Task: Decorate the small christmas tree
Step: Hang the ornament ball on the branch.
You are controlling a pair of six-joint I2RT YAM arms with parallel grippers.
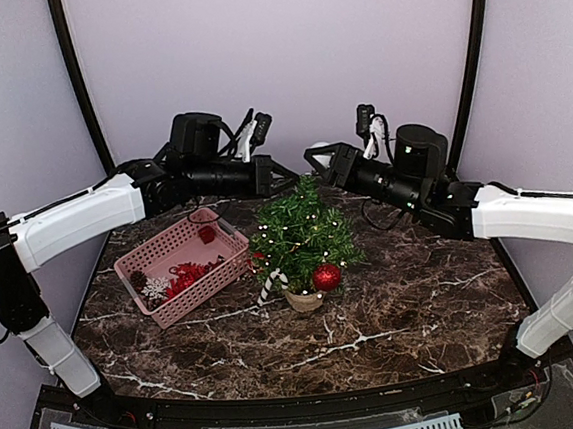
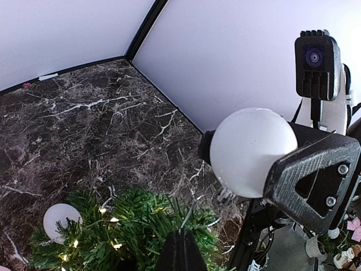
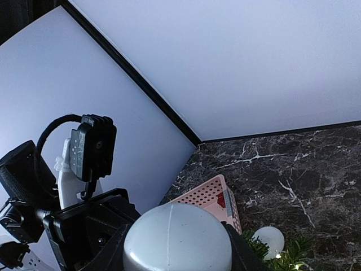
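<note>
Standing near the middle of the table (image 1: 416, 314), the tree (image 1: 303, 235) sat upright in its pot (image 1: 303, 299), dotted with small warm lights. A red ball (image 1: 326, 276) hung low on its near right side and a candy cane (image 1: 271, 284) low on its near left. The wrist views showed a white ball (image 2: 60, 220) lodged among the branches. A small red spot at the tree's left edge was too small to name.

Just above and behind the treetop, the right gripper (image 1: 320, 158) held a second white ball (image 2: 252, 151), its fingers (image 2: 316, 179) partly spread around it. The left gripper (image 1: 289, 178) hovered just left of the treetop, jaws closed, with a thin pale strand visible at their tips.

Hanging that second ball looked like the step in hand. The next move seemed to call for lowering the right gripper to a bare branch away from the ornaments already on the tree. It would then need to let go only once the needles bore the ball. Whether the ball had a loop or hook could not be told. The closed left gripper, so near the crown, might have had to draw aside.

The basket (image 1: 231, 241) lay left of the tree, holding a red tangle (image 1: 186, 277), a snowflake (image 1: 154, 286) and a dark piece beside that, too small to name.

Counted: one tree, one pot, two white balls, one red ball, one cane, one basket, one snowflake, two grippers.
</note>
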